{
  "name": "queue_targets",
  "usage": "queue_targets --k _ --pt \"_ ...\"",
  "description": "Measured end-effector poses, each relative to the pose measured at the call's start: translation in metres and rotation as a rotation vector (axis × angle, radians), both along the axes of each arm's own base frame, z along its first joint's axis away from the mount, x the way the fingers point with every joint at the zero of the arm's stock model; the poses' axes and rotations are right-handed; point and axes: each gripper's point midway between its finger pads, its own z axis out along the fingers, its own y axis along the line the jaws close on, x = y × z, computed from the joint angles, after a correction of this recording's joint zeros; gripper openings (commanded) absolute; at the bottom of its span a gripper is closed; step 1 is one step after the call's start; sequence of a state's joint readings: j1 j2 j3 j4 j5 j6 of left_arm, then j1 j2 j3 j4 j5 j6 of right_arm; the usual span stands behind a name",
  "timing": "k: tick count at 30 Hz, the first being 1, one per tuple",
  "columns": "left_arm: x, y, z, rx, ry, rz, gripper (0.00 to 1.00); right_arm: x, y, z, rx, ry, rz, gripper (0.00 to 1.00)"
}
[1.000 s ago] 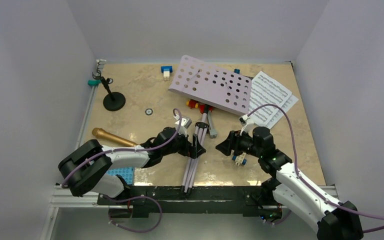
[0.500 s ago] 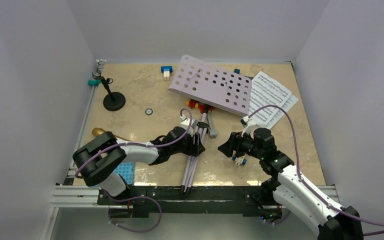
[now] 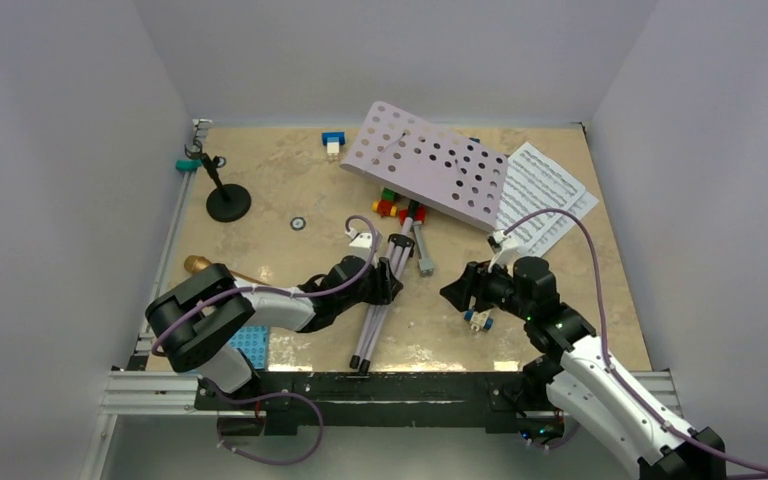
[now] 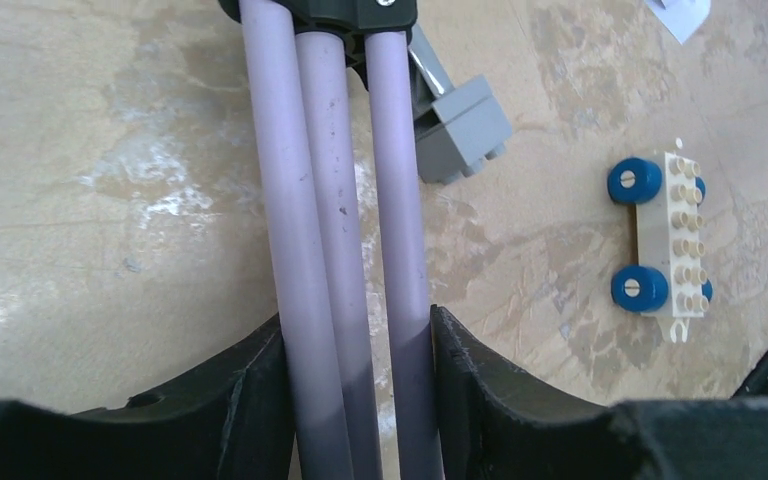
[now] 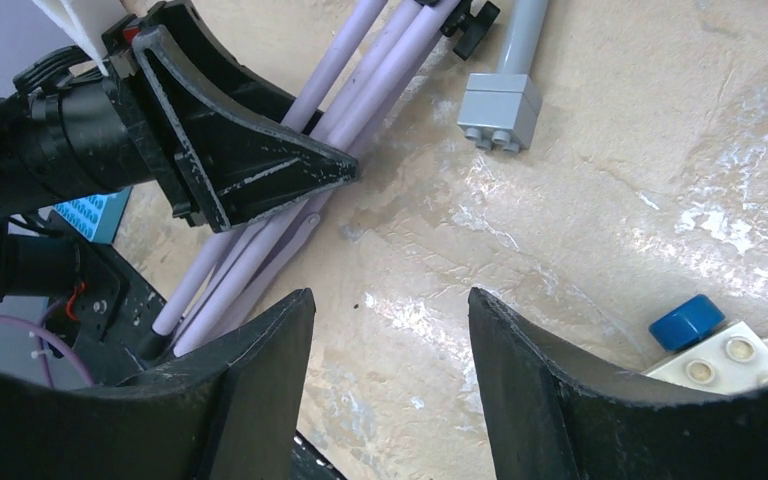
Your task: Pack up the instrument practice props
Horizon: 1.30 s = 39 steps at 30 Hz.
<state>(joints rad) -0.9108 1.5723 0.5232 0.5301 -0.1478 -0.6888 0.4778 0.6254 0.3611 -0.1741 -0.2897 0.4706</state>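
The feet of the lavender music stand lie just short of the black rail at the table's near edge, so a pull towards the arms could jam them there. The left hand is clamped across the three folded legs. These are round tubes that may roll on one another, and the heavy desk sits far from the grip, so I expect droop or twist on lifting. The right hand hovers with its fingers apart and holds nothing, just beside a wheeled white brick.

Farther out, the desk overhangs the toy hammer and coloured bricks (a swing would likely scatter them). Its right edge is over the sheet music. The back wall is close behind, and the best open room is the bare table on the left, short of the mic stand.
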Motion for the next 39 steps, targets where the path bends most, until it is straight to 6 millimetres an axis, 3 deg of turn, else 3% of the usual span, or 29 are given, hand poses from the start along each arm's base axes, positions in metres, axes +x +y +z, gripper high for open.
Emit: queue_targets --k 3,6,8,12,15,16,23,28,39 --pt "0.007 0.007 0.000 -0.007 -0.011 0.041 0.14 0.001 -0.001 0.002 -0.002 -0.007 -0.010 0.63" --pt "0.014 0.012 0.000 -0.016 -0.017 0.070 0.50 0.002 -0.001 0.005 -0.001 -0.010 -0.010 0.64" --pt "0.015 0.013 0.000 -0.020 -0.020 0.075 0.65 0.001 -0.002 0.007 -0.002 -0.010 -0.010 0.64" --pt "0.014 0.017 0.005 -0.028 -0.030 0.077 0.81 0.000 -0.002 0.011 -0.001 -0.015 -0.009 0.66" --pt "0.015 0.017 0.025 -0.062 -0.061 0.074 0.91 -0.001 -0.003 0.016 0.002 -0.024 -0.008 0.66" --pt "0.014 0.016 0.034 -0.080 -0.074 0.069 0.99 0.000 -0.002 0.018 0.004 -0.028 -0.008 0.66" --pt "0.004 0.027 0.098 -0.169 -0.139 0.066 1.00 0.000 -0.003 0.045 0.024 -0.075 -0.009 0.66" --pt "0.000 0.060 0.137 -0.161 -0.127 0.191 1.00 0.000 -0.009 0.056 0.026 -0.121 -0.032 0.66" --pt "-0.035 0.152 0.158 -0.171 -0.113 0.434 1.00 0.001 -0.014 0.065 0.034 -0.164 -0.064 0.66"
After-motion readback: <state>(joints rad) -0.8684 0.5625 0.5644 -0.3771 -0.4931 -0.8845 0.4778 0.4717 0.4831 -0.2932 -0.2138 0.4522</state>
